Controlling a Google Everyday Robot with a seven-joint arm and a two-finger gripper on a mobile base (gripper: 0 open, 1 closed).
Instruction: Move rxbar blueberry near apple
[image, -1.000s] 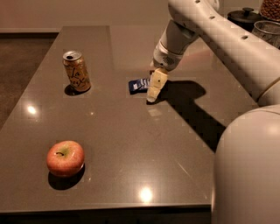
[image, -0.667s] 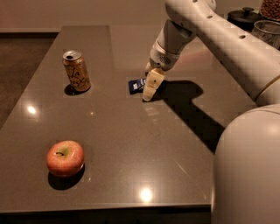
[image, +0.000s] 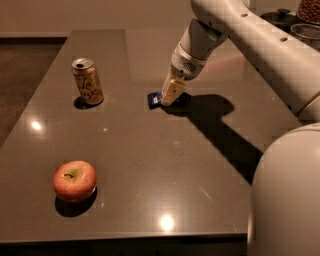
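The rxbar blueberry (image: 154, 99) is a small dark blue wrapper lying flat near the middle of the dark table, mostly covered by my gripper. My gripper (image: 170, 94) reaches down from the upper right and sits right over the bar's middle, touching or nearly touching it. The apple (image: 75, 180), red-orange with a yellow-green patch at the stem, rests at the front left of the table, far from the bar and the gripper.
A gold drink can (image: 88, 81) stands upright at the left of the bar. The table (image: 150, 160) has its front edge just below the apple. My white arm and base fill the right side. A dark pot (image: 280, 17) stands at the back right.
My gripper has shifted slightly left over the bar. The bar, the can and the apple have not moved.
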